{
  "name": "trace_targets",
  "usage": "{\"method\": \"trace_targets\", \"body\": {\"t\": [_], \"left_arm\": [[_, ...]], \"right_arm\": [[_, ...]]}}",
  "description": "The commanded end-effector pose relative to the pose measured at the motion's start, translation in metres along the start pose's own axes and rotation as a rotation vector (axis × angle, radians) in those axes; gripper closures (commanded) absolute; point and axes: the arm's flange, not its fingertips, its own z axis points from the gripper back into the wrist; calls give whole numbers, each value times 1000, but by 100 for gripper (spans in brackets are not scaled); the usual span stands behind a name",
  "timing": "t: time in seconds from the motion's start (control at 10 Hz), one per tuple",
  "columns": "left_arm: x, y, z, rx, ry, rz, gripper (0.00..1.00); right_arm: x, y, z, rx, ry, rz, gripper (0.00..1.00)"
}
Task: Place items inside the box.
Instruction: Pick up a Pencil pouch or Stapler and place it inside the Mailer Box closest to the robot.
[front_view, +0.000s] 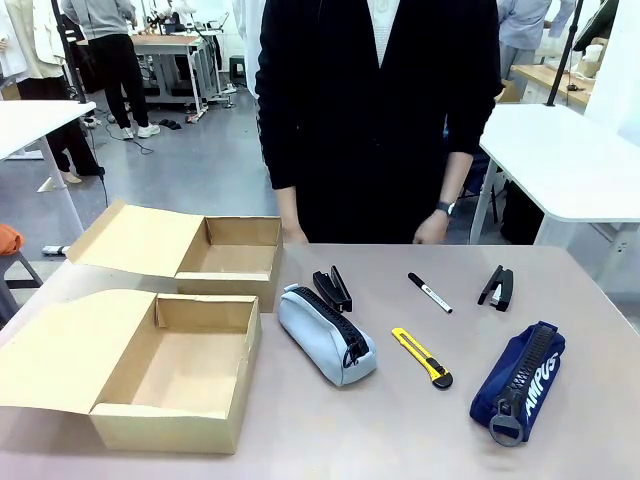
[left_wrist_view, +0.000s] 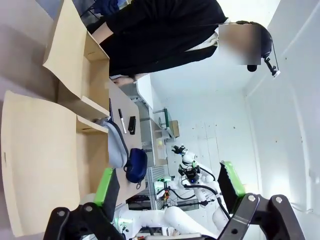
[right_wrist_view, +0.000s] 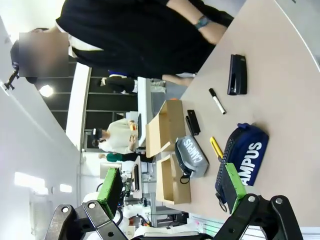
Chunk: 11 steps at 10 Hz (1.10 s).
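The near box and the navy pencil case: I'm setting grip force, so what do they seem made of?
The near box looks like plain brown cardboard, matte, with a creased fold-out lid. The navy pencil case seems soft woven fabric, slightly sagging, with a chunky zip, probably plastic.

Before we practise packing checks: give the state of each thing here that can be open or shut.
near box: lid open, empty
far box: lid open, empty
grey pencil case: zipped shut
navy pencil case: zipped shut
left gripper: jaws open, holding nothing
right gripper: jaws open, holding nothing
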Motion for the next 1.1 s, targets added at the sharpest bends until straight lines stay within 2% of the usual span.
{"method": "trace_targets", "body": {"t": [0.0, 0.1, 0.2, 0.3, 0.4, 0.5, 0.6, 0.8, 0.9, 1.0], "left_arm": [[1, 3, 4, -2, 0, -21, 0], [1, 3, 4, -2, 0, -21, 0], [1, 3, 4, -2, 0, -21, 0], [1, 3, 4, -2, 0, -21, 0], [1, 3, 4, -2, 0, -21, 0], [1, 3, 4, -2, 0, -21, 0], [1, 3, 4, -2, 0, -21, 0], [1, 3, 4, -2, 0, -21, 0], [1, 3, 4, -2, 0, -21, 0], [1, 3, 4, -2, 0, -21, 0]], "right_arm": [[3, -1, 3, 20, -16, 27, 0], [0, 0, 0, 0, 0, 0, 0], [-11, 15, -49, -60, 115, 138, 0], [-24, 29, -101, -120, 274, 269, 0], [-10, 26, -106, -120, 294, 293, 0], [17, 11, -80, -63, 257, 200, 0], [25, -7, -44, -39, 242, 187, 0], [14, -37, 29, 28, 152, 278, 0], [4, -47, 45, -6, 92, 253, 0], [1, -53, 46, 3, 80, 237, 0]]}}
